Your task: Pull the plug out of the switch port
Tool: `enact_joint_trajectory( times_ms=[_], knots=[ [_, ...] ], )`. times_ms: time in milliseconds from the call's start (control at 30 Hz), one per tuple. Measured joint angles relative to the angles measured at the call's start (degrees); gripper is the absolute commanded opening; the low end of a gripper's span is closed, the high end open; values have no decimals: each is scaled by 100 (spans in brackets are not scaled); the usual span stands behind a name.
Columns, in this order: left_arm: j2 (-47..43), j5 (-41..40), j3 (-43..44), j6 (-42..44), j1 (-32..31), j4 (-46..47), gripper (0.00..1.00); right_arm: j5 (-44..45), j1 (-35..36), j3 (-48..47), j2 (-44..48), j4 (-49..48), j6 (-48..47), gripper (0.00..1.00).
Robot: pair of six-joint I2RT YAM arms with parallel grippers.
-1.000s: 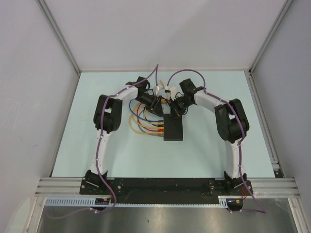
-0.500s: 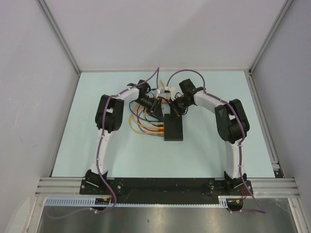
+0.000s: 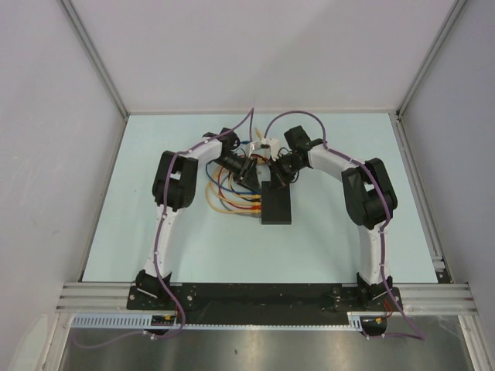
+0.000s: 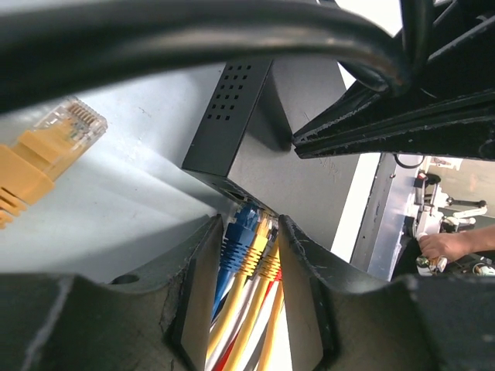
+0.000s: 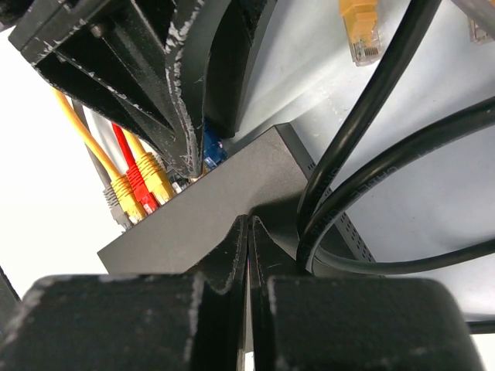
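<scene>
The switch (image 3: pixel 276 205) is a flat black box on the pale table, with its ports facing left. In the left wrist view a blue plug (image 4: pixel 241 232) and yellow plugs (image 4: pixel 267 259) sit side by side in the ports of the switch (image 4: pixel 286 154). My left gripper (image 4: pixel 249 224) straddles this row, and its fingers (image 4: pixel 199 270) are still open around the plugs. My right gripper (image 5: pixel 249 220) is shut with nothing in it, tips resting on the top of the switch (image 5: pixel 186 232). Red and yellow plugs (image 5: pixel 143 185) show beyond it.
Blue, orange and yellow cables (image 3: pixel 228 197) loop left of the switch. A loose orange plug (image 4: pixel 54 143) lies on the table beside it. Thick black cable (image 5: pixel 348 154) curls over the switch's far end. White camera mounts are fixed to both grippers.
The left gripper's fingers have drawn closer together around the plugs. The right gripper and the switch have stayed where they were.
</scene>
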State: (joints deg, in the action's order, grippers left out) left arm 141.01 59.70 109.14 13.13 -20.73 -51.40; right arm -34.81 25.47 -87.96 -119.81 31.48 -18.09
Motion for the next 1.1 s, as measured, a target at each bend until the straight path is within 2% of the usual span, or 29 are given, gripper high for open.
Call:
enact_joint_trajectory(
  times_ms=[300, 533, 967, 1100],
  knots=[
    [87, -24, 94, 37, 0, -46, 32, 24, 22, 0, 2, -7, -2, 0],
    [140, -44, 157, -22, 0, -81, 30, 46, 33, 0, 4, -11, -2, 0],
    [153, 4, 210, 55, 0, -186, 0, 52, 37, 0, 4, -11, -2, 0],
    [232, 31, 348, 111, 2, -328, 0, 52, 37, 0, 4, -11, -2, 0]
  ],
)
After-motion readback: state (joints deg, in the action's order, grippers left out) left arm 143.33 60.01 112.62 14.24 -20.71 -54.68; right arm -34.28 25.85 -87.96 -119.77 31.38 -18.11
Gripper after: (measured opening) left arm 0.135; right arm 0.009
